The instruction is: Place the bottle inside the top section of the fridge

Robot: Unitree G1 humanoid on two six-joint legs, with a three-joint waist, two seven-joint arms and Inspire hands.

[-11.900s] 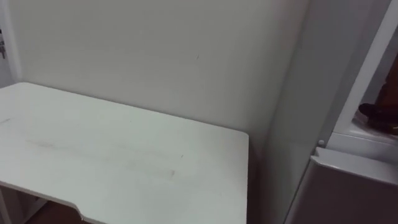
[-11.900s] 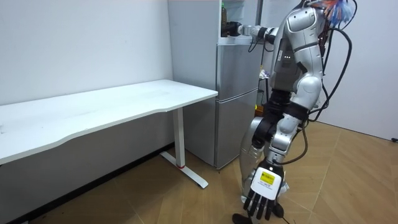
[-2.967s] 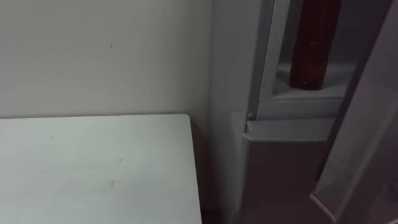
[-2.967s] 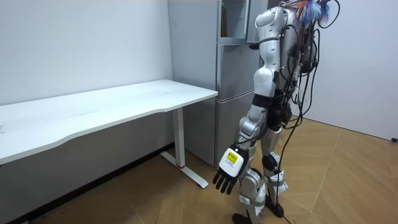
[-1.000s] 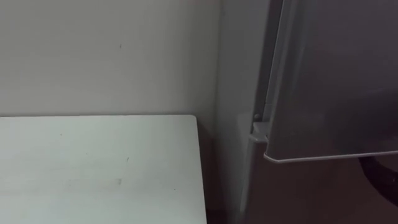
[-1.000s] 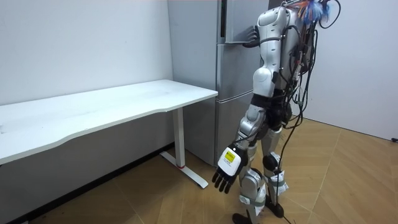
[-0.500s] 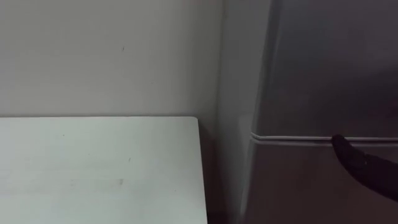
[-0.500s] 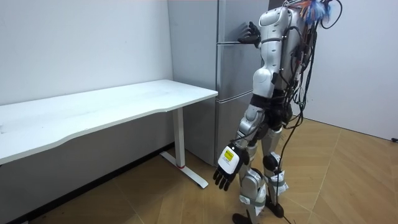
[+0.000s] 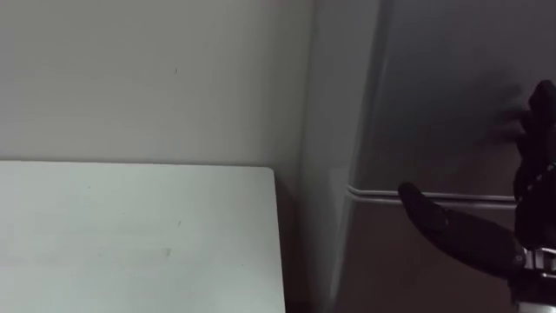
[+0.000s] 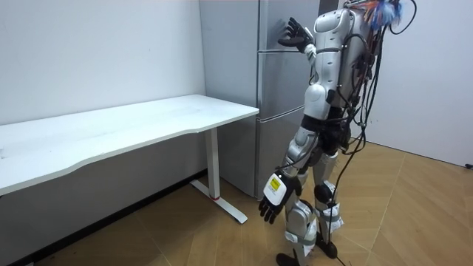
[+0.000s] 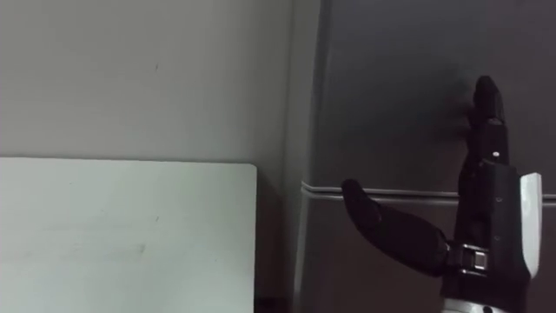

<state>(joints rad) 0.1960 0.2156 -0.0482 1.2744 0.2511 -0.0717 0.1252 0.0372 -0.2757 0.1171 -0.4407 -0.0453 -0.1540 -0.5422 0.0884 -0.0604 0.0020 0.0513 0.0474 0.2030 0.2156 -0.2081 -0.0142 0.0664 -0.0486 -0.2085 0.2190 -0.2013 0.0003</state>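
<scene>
Right hand is up in front of the fridge, fingers straight and pointing upward, thumb spread wide to the side, holding nothing. Its thumb crosses the seam between the upper door and the lower door. The fingertips lie over the upper door, maybe touching it; contact cannot be told. Left hand hangs low by the leg in the room view, fingers loose, empty. White counter sits at lower left, its end just beside the fridge side. Both fridge doors are shut. With the upper door shut, I cannot tell where the bottle is. In the room view the robot stands upright on the wood floor, facing the fridge front. Plain wall runs behind the counter.
</scene>
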